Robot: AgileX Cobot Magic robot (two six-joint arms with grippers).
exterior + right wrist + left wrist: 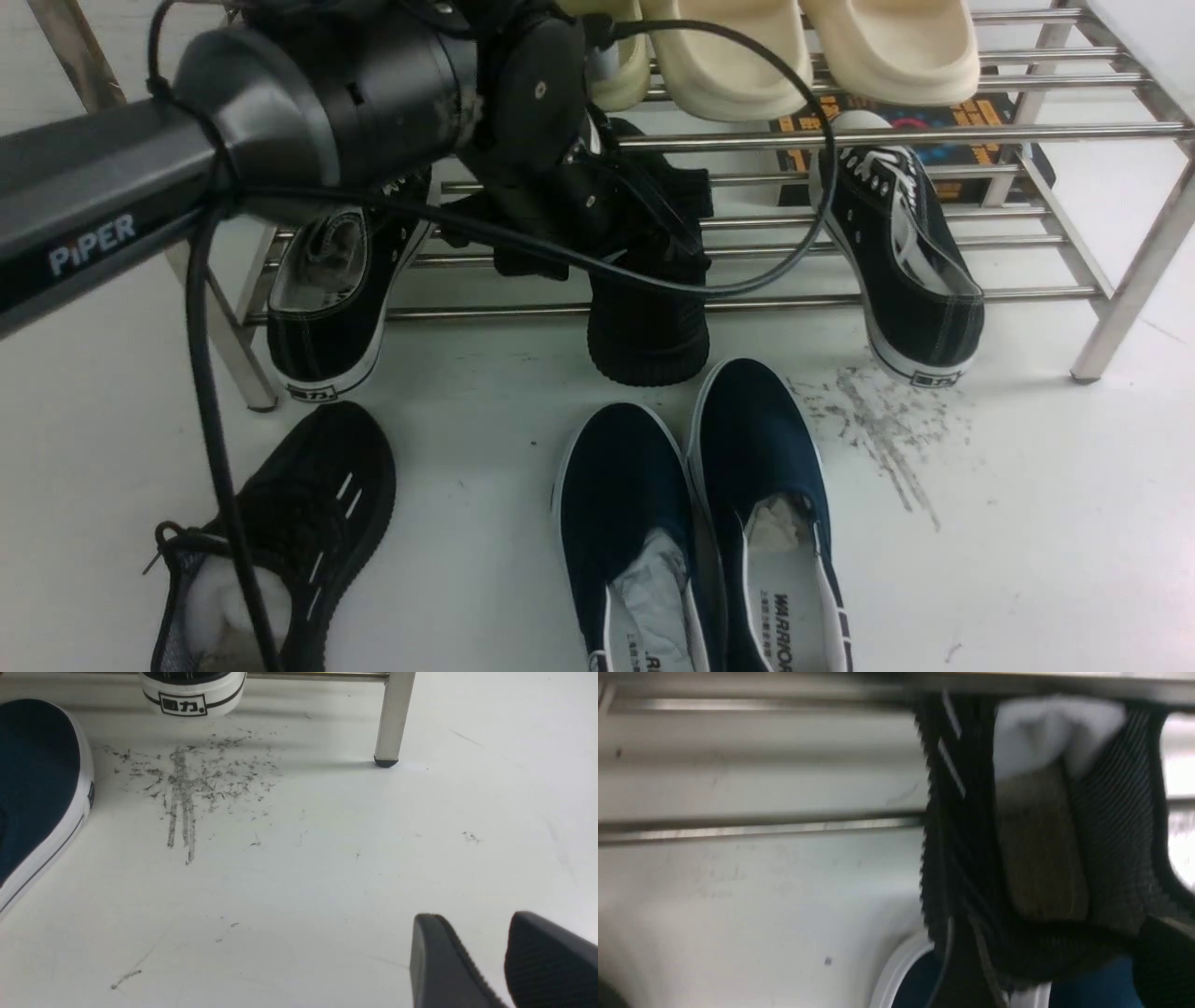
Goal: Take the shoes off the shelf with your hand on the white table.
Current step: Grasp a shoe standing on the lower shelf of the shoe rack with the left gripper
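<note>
1. Left gripper (653,229), black and trailing black cables (201,392), extends from the left on its grey PiPER arm (93,215) to the lower tier of the steel shoe rack (1134,271). It sits right on a black knit sneaker (646,327), but its own body hides the fingertips, so I cannot tell whether it pinches the shoe.
2. That sneaker lies mid-tier, with its ribbed heel overhanging the near tube above the white table (1027,523).
3. A second black knit sneaker (308,523) lies on the table at the near left. It has white dashes on its side and white stuffing in its opening, and a cable crosses it.
4. Black canvas sneakers sit on the lower tier, one left (327,308) and one right (910,271). Cream slippers (738,56) rest on the upper tier. Navy slip-ons (625,485) lie on the table at near centre, with grey scuff marks (878,429) to their right.
5. The left wrist view is blurred. The black knit sneaker (1111,835) and its white paper stuffing (1045,732) loom close beside a rack tube (761,828) and a slip-on's white-trimmed toe (901,970). The grip is again unclear.
6. In the right wrist view, the right gripper (474,921) hovers over bare table (327,882). Its ribbed fingers (444,961) are slightly spread with nothing between them. Beyond are the scuffs (187,788), a rack leg (392,718), a canvas sneaker's heel (191,690) and a slip-on's toe (32,788).
</note>
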